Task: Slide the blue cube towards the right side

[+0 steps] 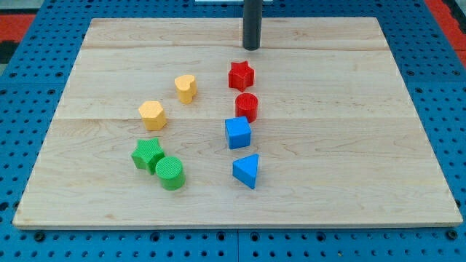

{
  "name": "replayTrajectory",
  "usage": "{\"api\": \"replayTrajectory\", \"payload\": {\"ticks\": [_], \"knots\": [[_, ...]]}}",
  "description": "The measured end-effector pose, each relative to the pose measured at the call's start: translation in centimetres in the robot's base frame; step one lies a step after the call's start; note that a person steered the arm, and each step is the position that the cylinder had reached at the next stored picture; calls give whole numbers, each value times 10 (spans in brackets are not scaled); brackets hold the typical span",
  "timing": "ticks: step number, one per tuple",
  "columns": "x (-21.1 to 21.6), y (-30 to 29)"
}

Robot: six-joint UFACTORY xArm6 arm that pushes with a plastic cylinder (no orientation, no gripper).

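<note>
Board: pale wooden board (349,145) with visible grain and faint plank seams, lying on a blue pegboard surface (22,109) dotted with holes.
Rod: dark, smooth, round rod coming down from the view's top; my tip (252,49) rests on the board near its top edge.
Claw: none here (the arm ends in the plain rod, so nothing opens or closes).
Blue cube: blue cube (238,133) sits near the board's middle, matte plastic with crisp edges, well below my tip.
Red pieces: red star (241,75) lies just below my tip, slightly to the view's left; red cylinder (247,106) stands between the star and the blue cube, close to the cube's upper corner (whether they touch cannot be told).
Blue wedge: blue triangular block (247,170) lies just below the cube, apart from it.
Yellow pieces: yellow rounded block (186,88) and yellow hexagon (152,114) lie to the view's left.
Green pieces: green star (147,154) touches the green cylinder (170,173), whose top is ridged.
</note>
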State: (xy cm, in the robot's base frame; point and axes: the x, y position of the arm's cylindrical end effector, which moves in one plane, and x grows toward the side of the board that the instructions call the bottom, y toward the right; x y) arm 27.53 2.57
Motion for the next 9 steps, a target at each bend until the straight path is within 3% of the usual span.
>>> {"api": "replayTrajectory", "payload": {"ticks": [2,4,6,9], "knots": [[54,-120],[102,-163],[112,-132],[170,-107]]}}
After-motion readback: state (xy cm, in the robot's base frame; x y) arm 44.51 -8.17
